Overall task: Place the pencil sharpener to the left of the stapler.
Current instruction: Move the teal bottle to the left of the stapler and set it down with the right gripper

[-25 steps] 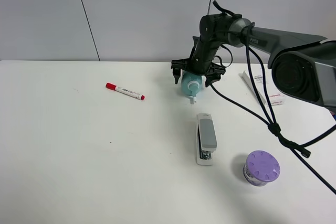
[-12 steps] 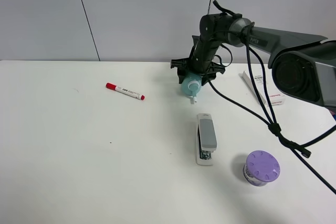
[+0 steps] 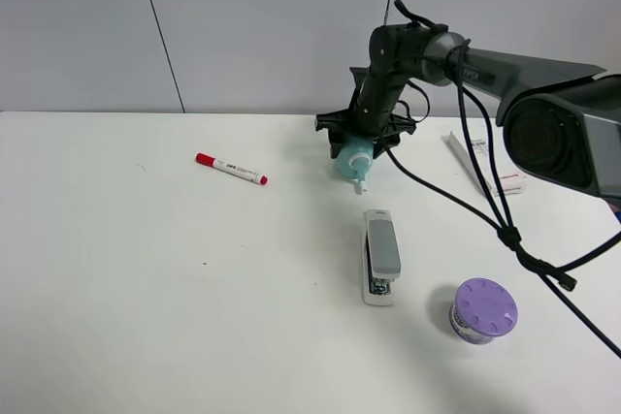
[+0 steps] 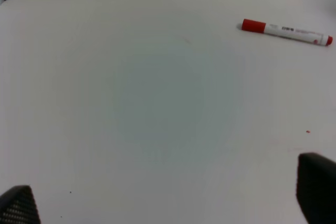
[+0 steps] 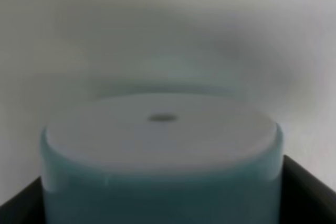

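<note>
1. White tabletop (image 3: 146,317) in front of a pale panelled wall forms the work area. Most of the near left part carries nothing but a red marker (image 3: 231,169).
2. Pencil sharpener (image 3: 353,158): located at the far side of the table, beyond the stapler (image 3: 380,257) and close to it. Its white nozzle points toward the stapler's far end.
3. Right gripper (image 3: 356,143): reaches down from above with its jaws closed narrowly against the teal body. The right wrist view confirms this, as the sharpener (image 5: 160,150) fills the space between the two dark jaw edges. Whether the sharpener rests on the table or is just clear of it cannot be determined.
4. Reason for the grasp, as judged: gripping across the round body from above leaves the nozzle free and permits a lift over the table.
5. Stapler: lies lengthwise with its metal front toward the camera. The table at its left side is bare, which suits the required placement.
6. Left gripper (image 4: 168,205): its fingertips (image 4: 317,192) appear at opposite corners of the left wrist view, but it is shut and holding nothing. It hangs over bare table, clear of the working arm.
7. Non-task items: a purple-lidded jar (image 3: 483,310) and a flat white box (image 3: 485,162) sit to the right, outside the likely transfer path.
</note>
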